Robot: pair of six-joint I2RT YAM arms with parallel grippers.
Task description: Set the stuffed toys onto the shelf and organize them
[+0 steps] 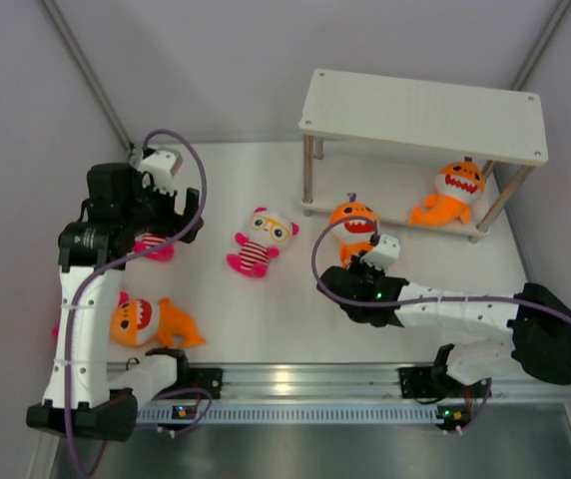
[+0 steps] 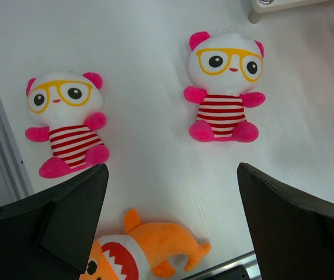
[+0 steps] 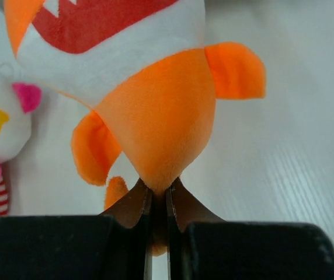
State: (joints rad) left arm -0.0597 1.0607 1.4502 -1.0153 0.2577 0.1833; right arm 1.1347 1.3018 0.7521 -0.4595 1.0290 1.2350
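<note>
Toys lie spread over the white bench (image 1: 266, 329), and the shelf (image 1: 425, 115) stands at the far right corner. On its lower board, toward the right end, the first shark (image 1: 452, 195) sits with its toothy mouth turned to the near edge.

The second shark (image 1: 352, 222) is just in front of the left end of that lower board, beside the front left leg of the shelf. The right gripper (image 3: 158, 195) has its jaws closed on the narrow tail end of this shark. In the right wrist view the orange body rises from the pinched fingers and the two side fins stick out. I cannot tell if this shark touches the bench.

The middle doll (image 1: 261, 239) lies on its back near the centre of the bench, to the left of the second shark. The left doll (image 2: 68, 125) lies closer to the left edge, and from above it is partly hidden under the left arm. The third shark (image 1: 151, 321) lies near the near left corner, with its tail toward the right.

The left gripper (image 2: 171, 169) hangs above the bench, over the bare area between the two dolls and the third shark. Its jaws are spread wide and hold nothing.
</note>
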